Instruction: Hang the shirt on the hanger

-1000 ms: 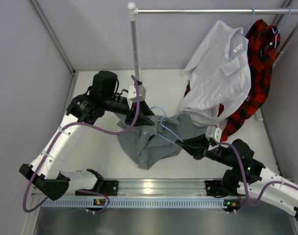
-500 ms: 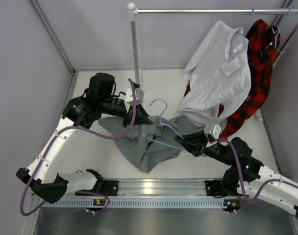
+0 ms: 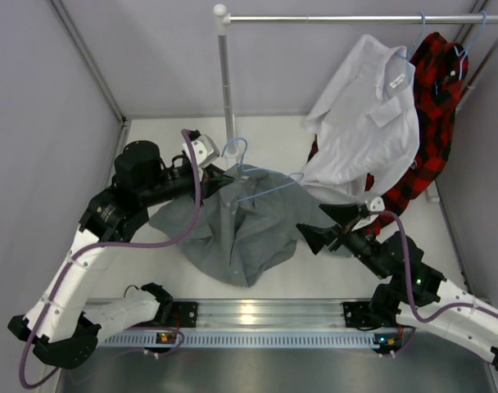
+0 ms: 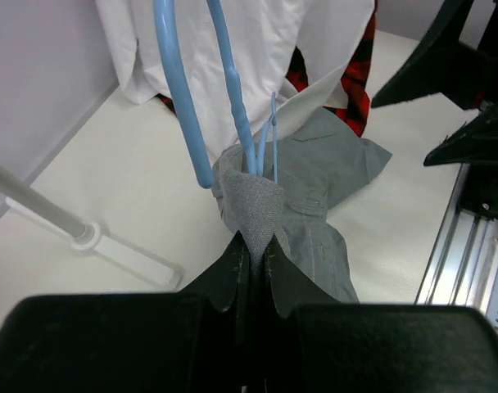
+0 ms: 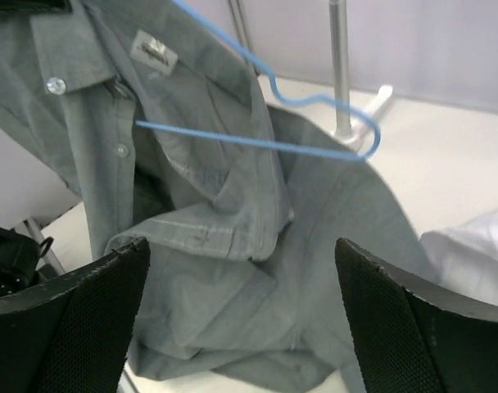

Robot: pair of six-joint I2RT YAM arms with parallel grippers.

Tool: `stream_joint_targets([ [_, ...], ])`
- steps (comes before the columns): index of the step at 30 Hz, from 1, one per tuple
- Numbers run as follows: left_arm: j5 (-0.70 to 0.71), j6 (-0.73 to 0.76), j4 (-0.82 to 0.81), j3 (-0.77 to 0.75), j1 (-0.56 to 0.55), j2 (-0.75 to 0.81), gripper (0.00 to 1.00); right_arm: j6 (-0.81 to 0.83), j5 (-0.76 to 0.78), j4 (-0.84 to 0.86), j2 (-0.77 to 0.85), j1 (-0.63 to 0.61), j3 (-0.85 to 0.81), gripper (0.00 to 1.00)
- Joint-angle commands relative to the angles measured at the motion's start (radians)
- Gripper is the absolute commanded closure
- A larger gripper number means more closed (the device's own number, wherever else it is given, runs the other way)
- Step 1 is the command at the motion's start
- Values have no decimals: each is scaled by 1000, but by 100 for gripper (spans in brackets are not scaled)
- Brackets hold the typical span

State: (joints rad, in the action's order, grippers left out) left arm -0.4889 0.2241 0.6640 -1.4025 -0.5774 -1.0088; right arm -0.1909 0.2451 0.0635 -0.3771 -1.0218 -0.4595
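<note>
The grey shirt (image 3: pixel 245 233) hangs spread out from its collar, its lower part on the table. The light-blue hanger (image 3: pixel 261 178) sits at the collar, one shoulder wire under the cloth and its hook (image 3: pixel 233 147) sticking up. My left gripper (image 3: pixel 224 175) is shut on a pinch of the shirt (image 4: pixel 255 205) just below the hanger's neck (image 4: pixel 233 98). My right gripper (image 3: pixel 321 225) stands open beside the shirt's right edge, touching nothing. In the right wrist view the shirt (image 5: pixel 233 278) and hanger (image 5: pixel 257 141) lie beyond my open right gripper (image 5: pixel 241 243).
A rack pole (image 3: pixel 226 82) rises behind the hanger, its foot (image 4: pixel 110 246) on the table. A white shirt (image 3: pixel 368 115) and a red-and-black plaid shirt (image 3: pixel 436 98) hang at the back right, close behind the right gripper. Grey walls close in both sides.
My right gripper let go of the hanger, opened wide and drew back right. The left arm pulled the collar and hanger left and back, spreading the shirt out.
</note>
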Motion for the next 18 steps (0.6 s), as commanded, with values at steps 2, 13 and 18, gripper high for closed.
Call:
stream_joint_targets([
  [2,122,-133,-167,48,2,58,100,-197,17,-48,-138,28,1,20],
  [13,84,-169,-262,155,2,122,100,-277,-374,267,-482,244,-47,46],
  [18,70,-183,-268,158,2,111,100,-300,-457,456,-568,261,-11,48],
])
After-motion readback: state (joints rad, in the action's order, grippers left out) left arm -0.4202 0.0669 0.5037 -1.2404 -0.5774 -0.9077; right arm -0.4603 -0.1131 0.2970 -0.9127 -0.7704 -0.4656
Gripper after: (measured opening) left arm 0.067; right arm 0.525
